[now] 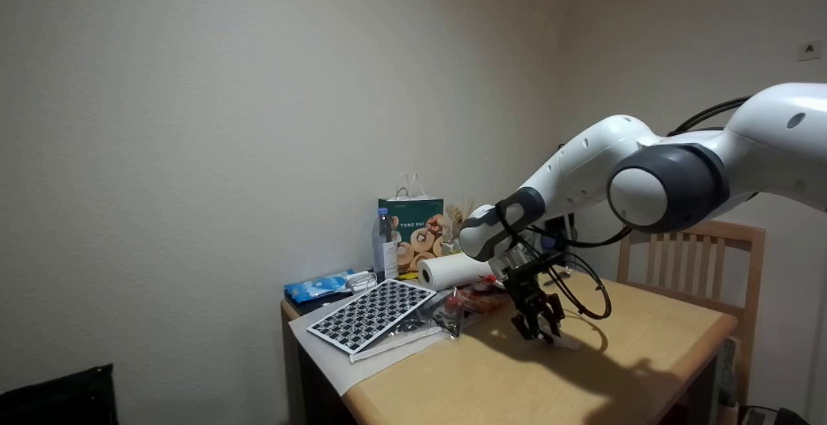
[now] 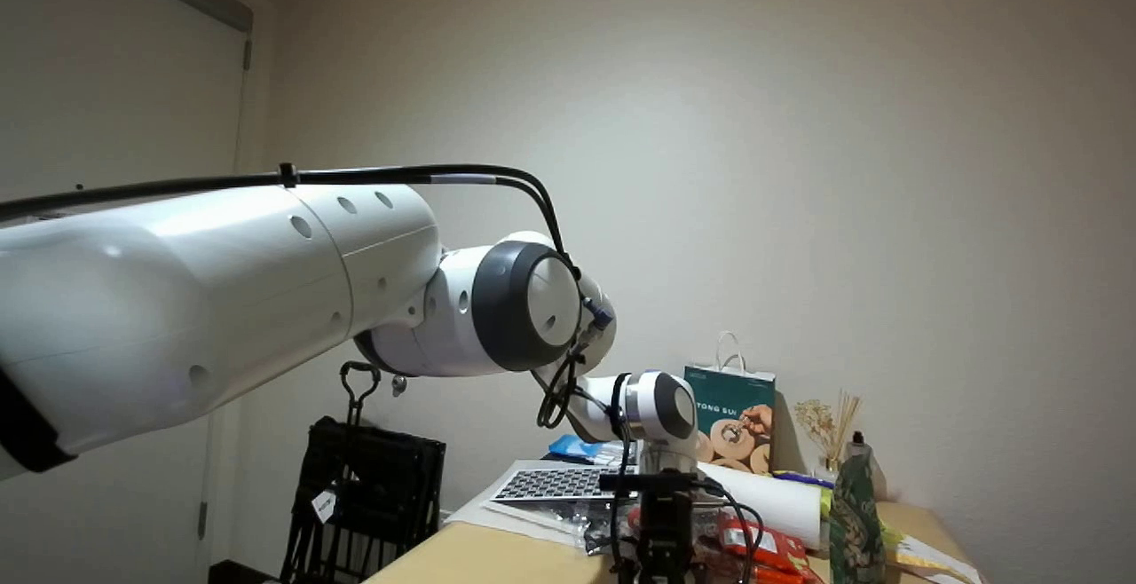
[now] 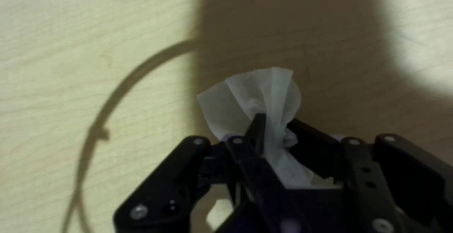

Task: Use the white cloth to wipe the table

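Fingers (image 3: 313, 147) tight on white cloth (image 3: 275, 114)

White cloth (image 3: 254, 102): partly hidden by the gripper (image 3: 276, 131), wrist view | Paper roll (image 1: 452, 271), towards the wall-side edge of the table (image 1: 646, 302): one end hidden behind the arm (image 1: 672, 186) | Bottle label (image 1: 390, 259), same edge: print too small to read | Near table edge: cut off in both exterior views

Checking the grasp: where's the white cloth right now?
In the wrist view, the white cloth is pinched between the jaws, slightly right of centre, its loose end fanned out over the table.
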You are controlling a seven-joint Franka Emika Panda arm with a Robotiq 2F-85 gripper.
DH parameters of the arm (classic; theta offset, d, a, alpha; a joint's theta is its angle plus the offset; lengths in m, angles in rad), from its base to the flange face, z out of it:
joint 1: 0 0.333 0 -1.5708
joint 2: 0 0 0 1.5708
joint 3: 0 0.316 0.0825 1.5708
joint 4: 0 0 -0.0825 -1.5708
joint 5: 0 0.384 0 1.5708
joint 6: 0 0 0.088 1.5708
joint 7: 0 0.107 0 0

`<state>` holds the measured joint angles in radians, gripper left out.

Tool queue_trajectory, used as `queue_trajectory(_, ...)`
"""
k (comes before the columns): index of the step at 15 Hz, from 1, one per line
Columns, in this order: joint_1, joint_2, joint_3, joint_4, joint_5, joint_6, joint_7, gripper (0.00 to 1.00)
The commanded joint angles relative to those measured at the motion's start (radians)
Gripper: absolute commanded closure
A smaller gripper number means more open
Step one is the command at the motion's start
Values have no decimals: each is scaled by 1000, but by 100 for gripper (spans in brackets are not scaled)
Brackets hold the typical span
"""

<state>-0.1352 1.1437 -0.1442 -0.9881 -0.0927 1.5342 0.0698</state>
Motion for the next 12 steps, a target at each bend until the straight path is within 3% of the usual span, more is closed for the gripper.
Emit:
queue_trajectory(1, 17, -4, 13, -12, -26, 17, -82, 100)
queue_trajectory(8, 135, 1, 28, -27, -146, -18, -276, 98)
queue_trajectory(12, 150, 12, 23, -3, -124, -17, -238, 100)
